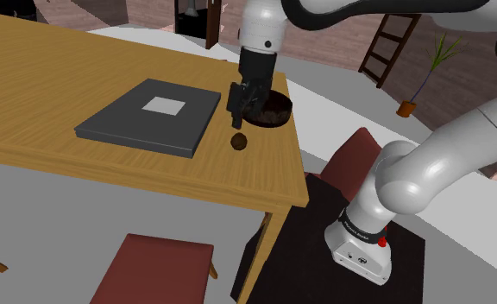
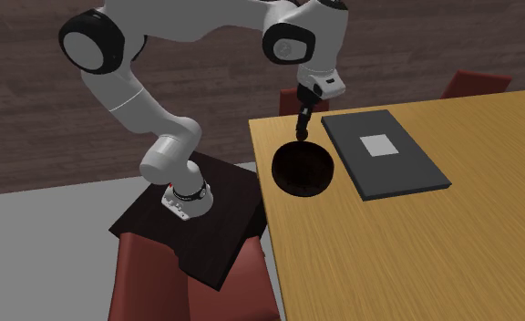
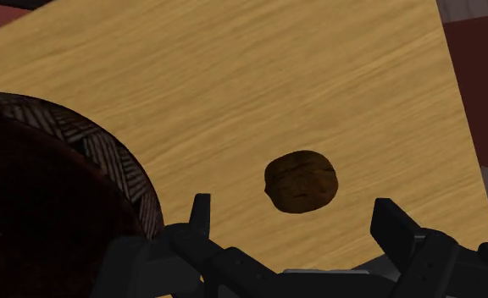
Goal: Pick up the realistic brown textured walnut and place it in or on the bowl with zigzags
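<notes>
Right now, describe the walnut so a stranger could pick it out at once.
Start at the wooden table, at its corner nearest the robot's stand, where a dark bowl sits beside a flat grey slab. The walnut lies on bare wood close to both: the only small, rounded, wrinkled brown thing there.

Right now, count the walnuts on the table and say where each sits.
1. The walnut lies on the bare table just beside the zigzag bowl, under the open fingers, which do not touch it. The bowl's dark inside could hide another.
</notes>
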Controlling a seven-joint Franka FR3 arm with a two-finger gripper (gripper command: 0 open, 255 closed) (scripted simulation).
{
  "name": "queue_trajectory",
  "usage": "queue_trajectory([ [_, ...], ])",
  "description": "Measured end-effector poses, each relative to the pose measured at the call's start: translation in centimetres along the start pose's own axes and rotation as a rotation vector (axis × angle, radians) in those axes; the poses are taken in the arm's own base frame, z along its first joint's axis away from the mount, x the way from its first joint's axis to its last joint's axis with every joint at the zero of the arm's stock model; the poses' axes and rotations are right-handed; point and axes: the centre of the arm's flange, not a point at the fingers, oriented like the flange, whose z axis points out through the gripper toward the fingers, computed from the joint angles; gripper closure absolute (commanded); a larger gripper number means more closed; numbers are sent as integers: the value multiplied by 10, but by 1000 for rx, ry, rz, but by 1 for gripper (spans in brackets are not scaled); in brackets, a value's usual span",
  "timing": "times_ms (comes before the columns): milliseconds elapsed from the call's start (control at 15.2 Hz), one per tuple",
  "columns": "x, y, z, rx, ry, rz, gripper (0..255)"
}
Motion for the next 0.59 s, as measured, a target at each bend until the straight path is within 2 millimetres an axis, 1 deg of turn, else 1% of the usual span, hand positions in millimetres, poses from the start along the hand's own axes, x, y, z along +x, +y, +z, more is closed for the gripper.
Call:
queue_trajectory([
  [66,4,-9,5,-3,-1,-8,0],
  [132,5,-13,9,-5,-2,-12,0],
  [264,5,-17,19,-6,-2,-15,0],
  [594,6,-17,44,-6,-2,-16,0],
])
